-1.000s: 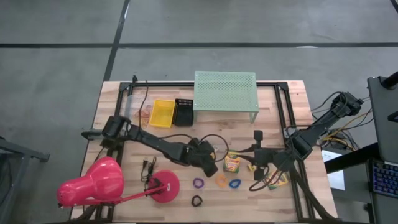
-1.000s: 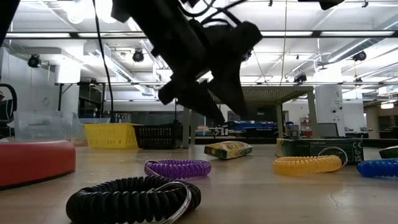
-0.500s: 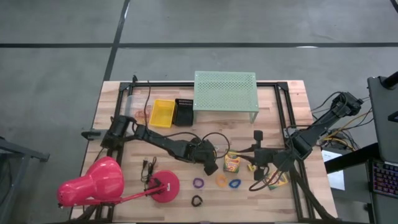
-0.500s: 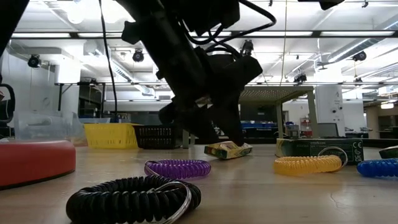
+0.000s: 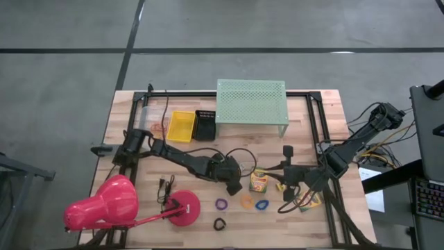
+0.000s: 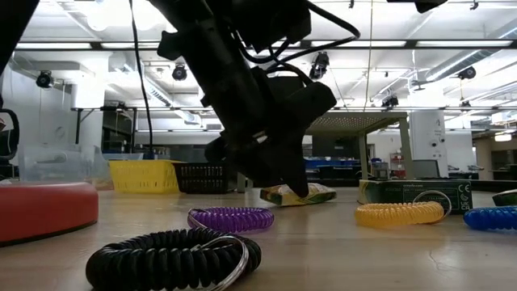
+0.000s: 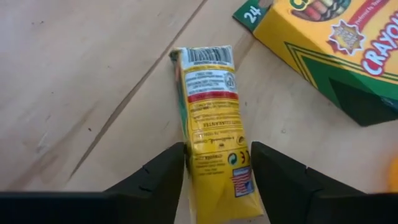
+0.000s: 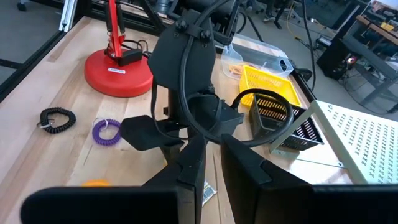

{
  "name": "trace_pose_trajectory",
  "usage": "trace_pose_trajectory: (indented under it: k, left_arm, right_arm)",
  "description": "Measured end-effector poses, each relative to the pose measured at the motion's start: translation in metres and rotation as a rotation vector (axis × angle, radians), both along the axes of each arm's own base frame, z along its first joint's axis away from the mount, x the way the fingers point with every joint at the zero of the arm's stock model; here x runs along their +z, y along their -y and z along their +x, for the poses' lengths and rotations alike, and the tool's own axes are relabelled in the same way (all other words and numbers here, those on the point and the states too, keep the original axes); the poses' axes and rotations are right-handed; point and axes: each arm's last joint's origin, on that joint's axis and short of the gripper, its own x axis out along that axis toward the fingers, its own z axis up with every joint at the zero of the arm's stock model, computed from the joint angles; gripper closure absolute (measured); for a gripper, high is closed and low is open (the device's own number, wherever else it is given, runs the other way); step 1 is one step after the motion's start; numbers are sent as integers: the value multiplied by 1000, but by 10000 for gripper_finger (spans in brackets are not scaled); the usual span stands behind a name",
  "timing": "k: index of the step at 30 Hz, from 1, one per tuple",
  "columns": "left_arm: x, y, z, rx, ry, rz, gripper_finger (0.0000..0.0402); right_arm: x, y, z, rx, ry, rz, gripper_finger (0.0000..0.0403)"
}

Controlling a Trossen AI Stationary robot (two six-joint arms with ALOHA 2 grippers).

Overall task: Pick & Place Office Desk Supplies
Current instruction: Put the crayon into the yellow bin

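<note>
Small crayon box (image 7: 212, 130) flat on bare wood between the left tool's (image 7: 214, 167) open fingers, bigger box (image 7: 339, 50) near.

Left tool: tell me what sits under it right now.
Between the left tool's fingers lies a small yellow crayon box flat on the wooden table. The box's near end runs out of the wrist view, so that end is unseen.

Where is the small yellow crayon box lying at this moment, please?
In the left wrist view the small yellow crayon box lies between the left gripper's fingers, beside the larger crayon box.
</note>
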Motion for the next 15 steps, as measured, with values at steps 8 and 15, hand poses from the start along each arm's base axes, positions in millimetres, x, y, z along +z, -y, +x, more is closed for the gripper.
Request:
trace_pose_trajectory:
  k: [8, 15]
  left_arm:
    - [0, 0, 0, 1, 0, 0, 268]
    - [0, 0, 0, 4, 1, -1, 281]
  right_arm:
    - [0, 0, 0, 0, 0, 0, 355]
    - [0, 0, 0, 0, 0, 0, 355]
